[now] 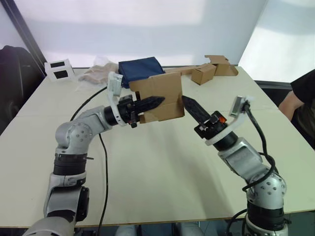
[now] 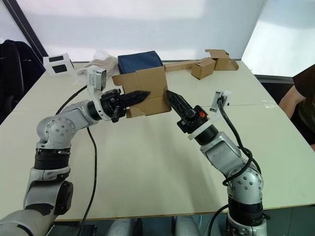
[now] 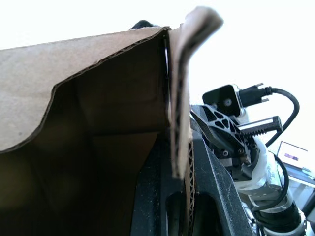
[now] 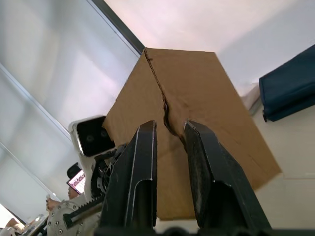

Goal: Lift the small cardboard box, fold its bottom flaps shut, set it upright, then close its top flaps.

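The small cardboard box [image 1: 162, 93], plain brown, hangs in the air over the far middle of the table [image 1: 162, 172]. My left gripper [image 1: 150, 103] is shut on one of its walls, and the corrugated edge [image 3: 179, 123] runs between the fingers. On the face turned toward my right gripper [image 1: 191, 106], two flaps [image 4: 206, 93] meet along a seam; I cannot tell whether they are the bottom flaps or the top flaps. The right fingertips are at the middle of the box's right side. Those fingers [image 4: 142, 167] stand slightly open with nothing between them.
Behind the box lies a dark blue pouch [image 1: 142, 69]. A smaller tan box [image 1: 203, 73] with a long strip and another open carton [image 1: 222, 64] sit at the far right. White cards [image 1: 60, 70] stand far left. A person [image 1: 301, 98] is at the right edge.
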